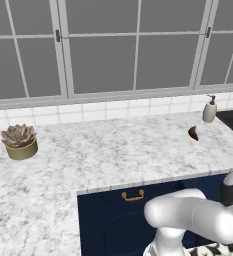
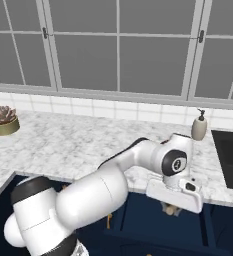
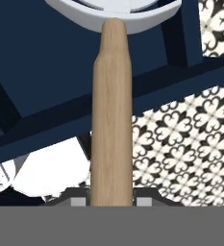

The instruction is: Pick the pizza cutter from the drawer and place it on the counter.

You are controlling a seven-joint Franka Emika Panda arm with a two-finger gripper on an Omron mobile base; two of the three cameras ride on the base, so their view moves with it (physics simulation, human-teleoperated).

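Between the two dark finger tips at the bottom of the hand view, the tan handle of the pizza cutter [image 3: 112,115] runs straight up to its pale disc blade. The gripper [image 3: 112,202] pinches the handle's end, jaws pressed against the wood. Behind it lie the navy drawer [image 3: 41,62] and patterned floor, so the tool hangs lifted, below the marbled counter [image 2: 78,142]. It looks light and stiff (smooth wood may twist in the grip); held this far from the blade, it could swing.
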